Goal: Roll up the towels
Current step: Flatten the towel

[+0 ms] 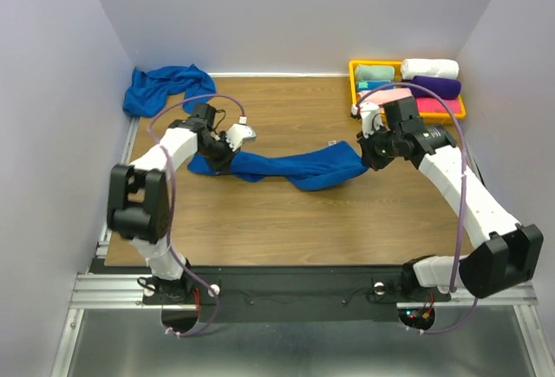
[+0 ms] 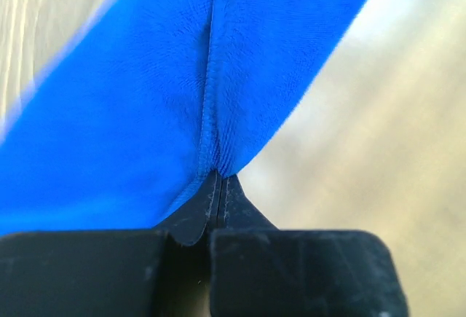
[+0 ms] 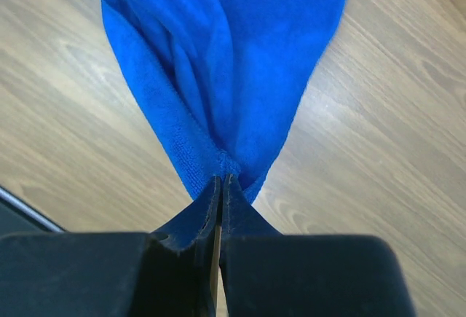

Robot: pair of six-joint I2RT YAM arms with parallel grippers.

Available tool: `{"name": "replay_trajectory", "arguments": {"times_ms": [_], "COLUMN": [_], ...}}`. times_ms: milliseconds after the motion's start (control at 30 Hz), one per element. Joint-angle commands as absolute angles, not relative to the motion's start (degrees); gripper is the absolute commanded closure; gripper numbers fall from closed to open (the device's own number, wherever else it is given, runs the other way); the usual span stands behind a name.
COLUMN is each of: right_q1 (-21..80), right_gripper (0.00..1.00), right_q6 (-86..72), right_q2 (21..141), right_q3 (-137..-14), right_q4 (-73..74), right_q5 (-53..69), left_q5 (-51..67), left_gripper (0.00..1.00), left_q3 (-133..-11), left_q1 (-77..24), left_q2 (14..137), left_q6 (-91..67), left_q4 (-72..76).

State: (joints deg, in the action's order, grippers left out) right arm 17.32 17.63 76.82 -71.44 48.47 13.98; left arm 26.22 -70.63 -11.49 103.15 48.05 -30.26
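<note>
Pinched at both ends across mid-frame: stretched towel [image 1: 277,169], slung between left gripper [image 2: 220,178] and right gripper [image 3: 220,178] (jaws of each closed tight on blue fabric). Heaped at upper left: crumpled towel [image 1: 165,87]

In the top view both ends of the stretched blue towel [image 1: 286,167] disappear under the left gripper [image 1: 217,160] and right gripper [image 1: 364,156], whose jaws cannot be made out there. In the left wrist view the counter [image 2: 393,113] is blurred and the cloth runs off the top and left edges. The right arm [image 1: 451,169] partly covers the pink towel [image 1: 390,95] in the yellow tray [image 1: 354,70].
</note>
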Motion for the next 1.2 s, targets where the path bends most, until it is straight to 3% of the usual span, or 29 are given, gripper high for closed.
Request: {"name": "replay_trajectory", "arguments": {"times_ms": [0, 100, 300, 400, 567, 700, 833, 967, 1167], "right_q1": [17.23, 17.23, 17.14, 17.23, 17.14, 17.14, 17.05, 17.14, 17.05], "right_gripper": [0.99, 1.00, 1.00, 0.99, 0.99, 0.99, 0.99, 0.99, 0.99], "right_q6": [20.83, 21.88, 22.76, 23.55, 24.08, 24.08, 24.08, 23.99, 23.64], "right_q2": [70.50, 65.93, 62.49, 64.15, 67.23, 69.87, 72.15, 73.30, 74.53], "right_q3": [-71.10, -69.88, -70.75, -71.80, -72.07, -72.16, -72.86, -72.42, -72.25], "right_q4": [52.29, 54.31, 56.78, 56.51, 54.50, 53.35, 53.00, 52.30, 51.77], "right_q5": [15.81, 16.17, 17.06, 15.82, 14.42, 14.94, 15.73, 16.35, 17.23], "left_q5": [30.15, 30.59, 30.32, 29.01, 25.15, 26.54, 28.91, 34.25, 35.42], "left_gripper": [1.00, 1.00, 1.00, 1.00, 1.00, 0.81, 0.32, 0.30, 0.34], "left_q3": [-67.42, -66.62, -71.01, -75.13, -91.87, -106.41, -112.77, -105.23, -89.05], "left_q1": [-11.07, -10.90, -10.81, -10.55, -9.58, -9.41, -7.31, -4.14, -4.57], "left_q2": [86.42, 76.94, 76.46, 82.51, 102.50, 116.61, 120.24, 111.64, 100.46], "left_q6": [50.01, 49.58, 46.68, 42.81, 33.94, 30.77, 30.50, 37.24, 61.48], "left_q4": [-39.80, -43.85, -42.55, -35.10, -28.48, -32.42, -37.96, -37.79, -42.35]}}
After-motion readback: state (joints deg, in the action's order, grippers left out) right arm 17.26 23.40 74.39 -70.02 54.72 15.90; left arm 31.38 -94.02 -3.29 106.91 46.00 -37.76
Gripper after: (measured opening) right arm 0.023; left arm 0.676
